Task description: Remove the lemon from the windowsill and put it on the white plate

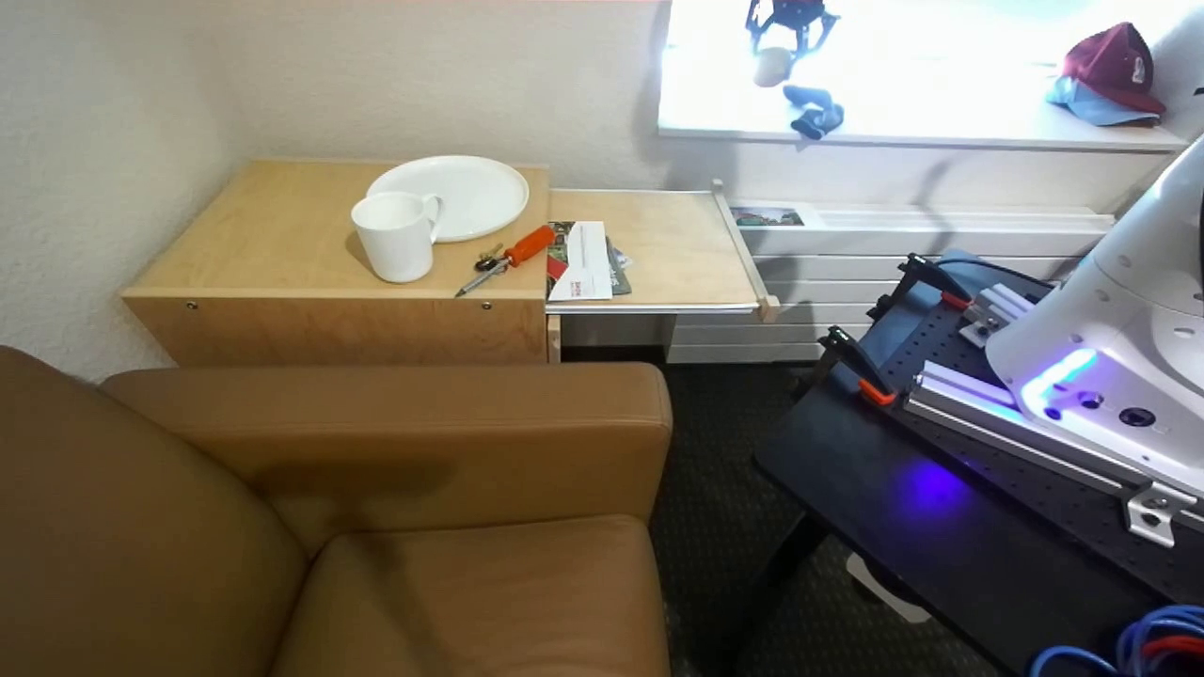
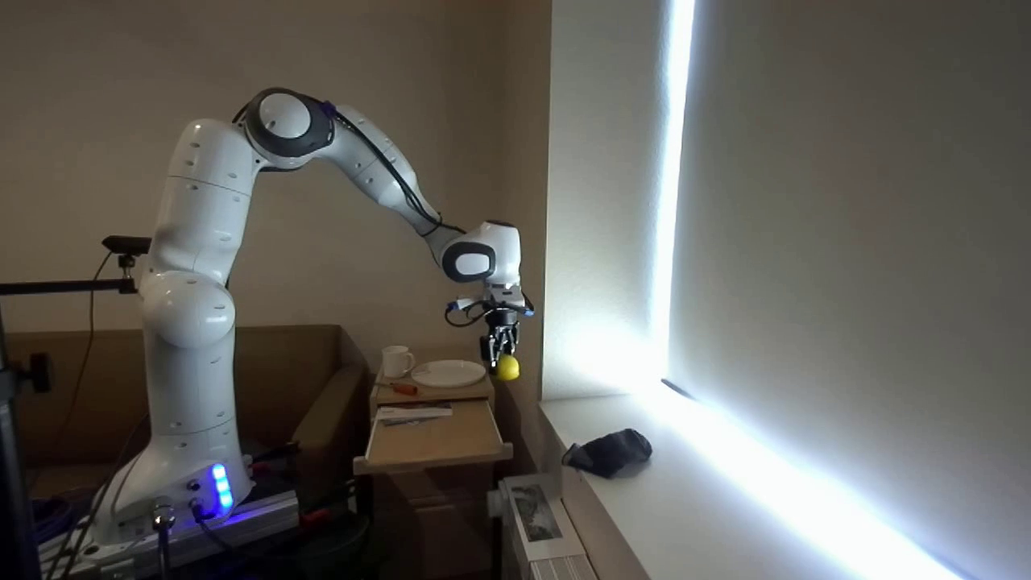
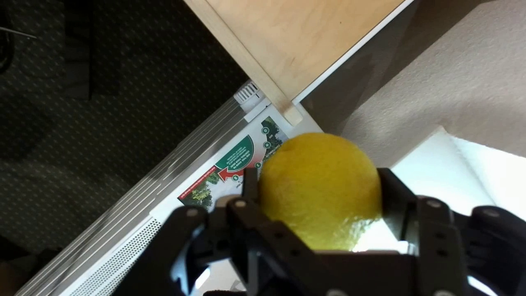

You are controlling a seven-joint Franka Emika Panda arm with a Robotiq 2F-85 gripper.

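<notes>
The lemon [image 2: 507, 368] is held in the air by my gripper [image 2: 499, 354], its two fingers pressed on opposite sides. In the wrist view the lemon [image 3: 320, 185] fills the space between the fingertips [image 3: 316, 189]. In an exterior view the lemon [image 1: 773, 68] looks grey against the glare, below the gripper [image 1: 779, 49]. The white windowsill [image 2: 693, 515] lies below and beside the lemon; its corner [image 3: 431, 168] shows in the wrist view. The white plate [image 1: 484, 193] rests on the wooden cabinet, away from the gripper; the plate [image 2: 449, 373] also shows beyond the gripper.
A white mug [image 1: 393, 240] stands against the plate's near side. An orange screwdriver [image 1: 527, 246], keys [image 1: 489, 259] and papers [image 1: 583, 268] lie nearby. A pull-out board [image 1: 673, 240] extends toward the radiator [image 1: 922, 240]. A blue object [image 1: 816, 111] and cap [image 1: 1112, 70] lie on the sill.
</notes>
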